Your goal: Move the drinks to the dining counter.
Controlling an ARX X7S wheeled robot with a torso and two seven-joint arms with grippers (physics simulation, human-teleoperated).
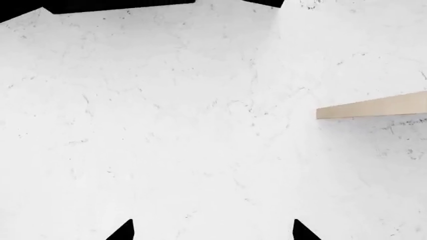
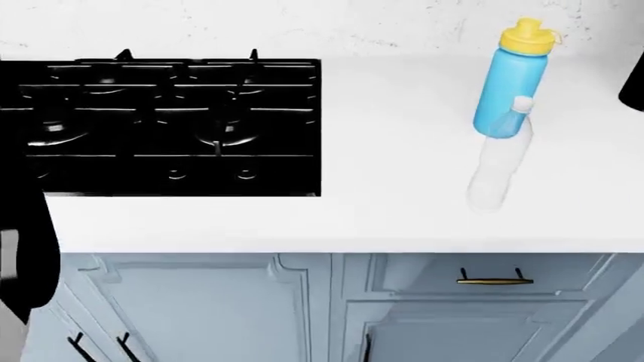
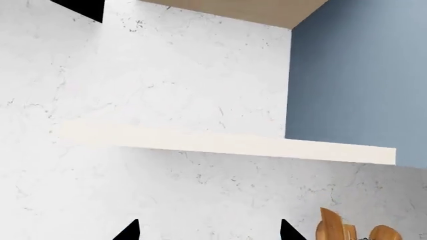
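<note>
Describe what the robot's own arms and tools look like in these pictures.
Little shows. Each wrist view has two plain black pointed tips: the left tool and the right tool. In the head view, a matte black rounded arm section shows at the left edge. No cables or markings visible.

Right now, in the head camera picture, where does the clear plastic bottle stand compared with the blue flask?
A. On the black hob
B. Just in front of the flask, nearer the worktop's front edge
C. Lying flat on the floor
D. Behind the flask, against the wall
B: the clear bottle stands upright on the white worktop, overlapping the lower part of the blue flask and nearer the front edge.
</note>
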